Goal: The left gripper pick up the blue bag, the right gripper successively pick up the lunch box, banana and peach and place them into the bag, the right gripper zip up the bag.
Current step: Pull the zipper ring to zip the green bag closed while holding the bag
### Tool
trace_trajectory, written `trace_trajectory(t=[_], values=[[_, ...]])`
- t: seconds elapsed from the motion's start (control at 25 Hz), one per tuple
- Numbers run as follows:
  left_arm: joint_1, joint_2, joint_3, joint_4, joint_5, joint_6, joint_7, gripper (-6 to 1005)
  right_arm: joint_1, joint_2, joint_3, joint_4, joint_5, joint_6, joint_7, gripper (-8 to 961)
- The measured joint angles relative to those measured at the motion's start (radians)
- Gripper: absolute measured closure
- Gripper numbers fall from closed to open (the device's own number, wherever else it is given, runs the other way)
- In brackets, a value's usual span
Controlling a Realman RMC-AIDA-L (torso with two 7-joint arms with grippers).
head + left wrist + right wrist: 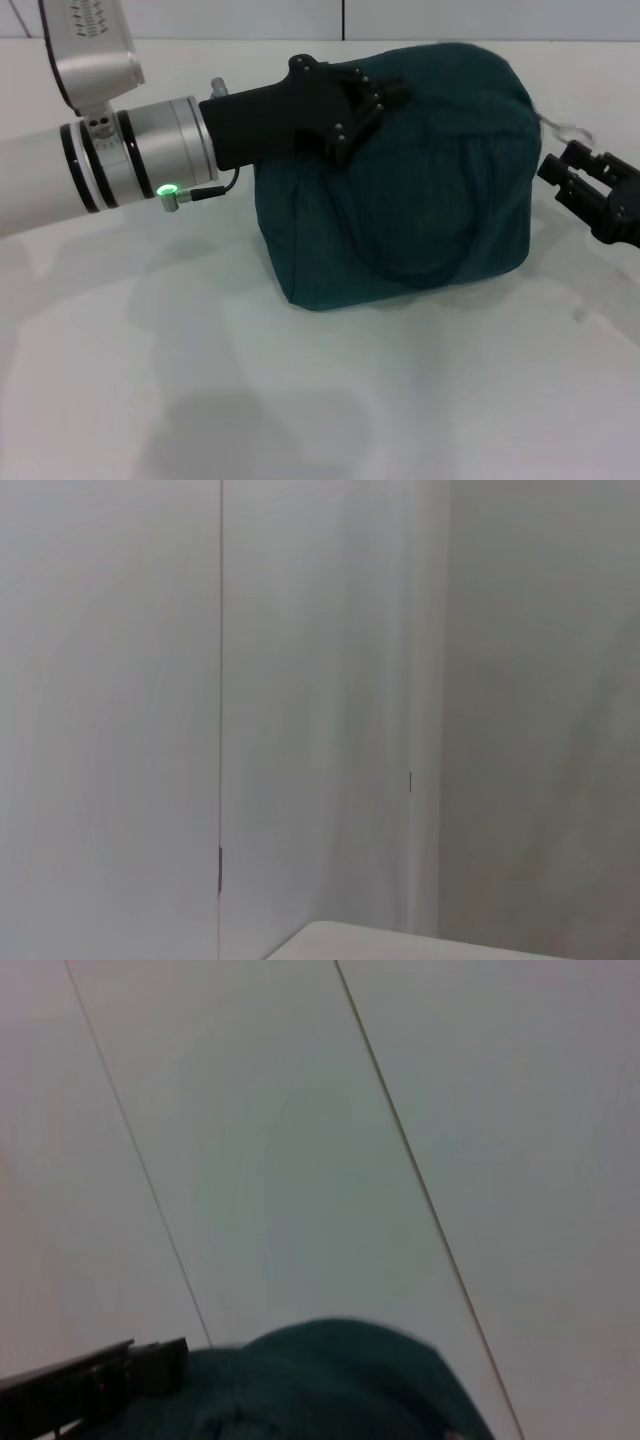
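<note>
I've got the white table [300, 400] spread across the whole head view, and nothing loose lies on it: no lunch box, banana or peach anywhere I can see. My read is they're already inside, since the bag looks full and bulging, though I can't see into it.

The blue bag [400, 190], more teal to my eye, sits upright on the table right of centre, toward the far side. Its top looks closed from here, but I can't make out the zipper track well enough to call it zipped to the end.

The left gripper [362, 105] reaches in from the left, and its fingers are clamped on the fabric at the bag's upper left edge, steadying it.

The right gripper [580, 180] hangs just beside the bag's right face, apart from it; its fingers look spread, holding nothing. A thin pale cord [565, 130], maybe the zipper pull, pokes out at the bag's upper right.

I'd judge we're at the tail end: only confirming the zip and letting go remain.
</note>
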Motion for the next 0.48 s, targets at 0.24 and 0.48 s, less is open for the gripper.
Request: trace_trajectory(t=[0.24,0.48], values=[[0.001,0.000,0.000,0.002,0.000,0.003,0.012,967,-0.013,-0.004,0.007,-0.004,-0.024,-0.056,-0.008,501],[0.003,0.000,0.000,0.001,0.000,0.006,0.014,967,-0.012,-0.003,0.005,-0.003,-0.025,-0.080,-0.019,499]])
